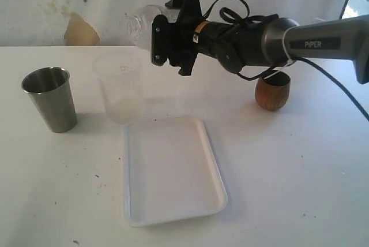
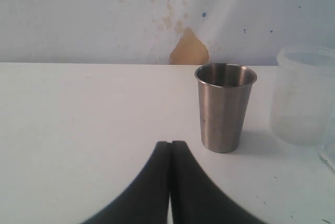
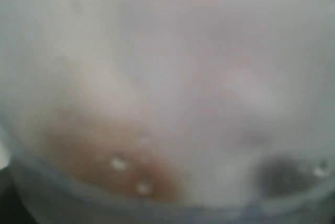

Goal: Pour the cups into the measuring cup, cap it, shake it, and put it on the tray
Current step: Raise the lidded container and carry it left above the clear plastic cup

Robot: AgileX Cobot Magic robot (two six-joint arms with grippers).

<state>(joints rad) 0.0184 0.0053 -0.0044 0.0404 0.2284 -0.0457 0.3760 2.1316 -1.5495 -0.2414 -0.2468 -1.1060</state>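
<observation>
My right gripper (image 1: 157,34) hangs in the air at the back, reaching left, closed on a clear rounded plastic piece (image 1: 138,23). That clear piece (image 3: 167,98) fills the right wrist view as a blur. No graduation scale shows on it, so I cannot tell whether it is the measuring cup. The steel tumbler (image 1: 51,100) stands upright at the left. The brown wooden cup (image 1: 272,94) stands behind the right arm. The white tray (image 1: 173,212) lies flat at the front centre. My left gripper (image 2: 170,143) is shut and empty, high over the table, short of the steel tumbler (image 2: 225,109).
A cloudy translucent container (image 1: 118,88) stands open on the table just below the held piece, between the tumbler and the tray. The same container (image 2: 303,98) shows beside the tumbler in the left wrist view. A stained wall (image 1: 81,30) closes off the back.
</observation>
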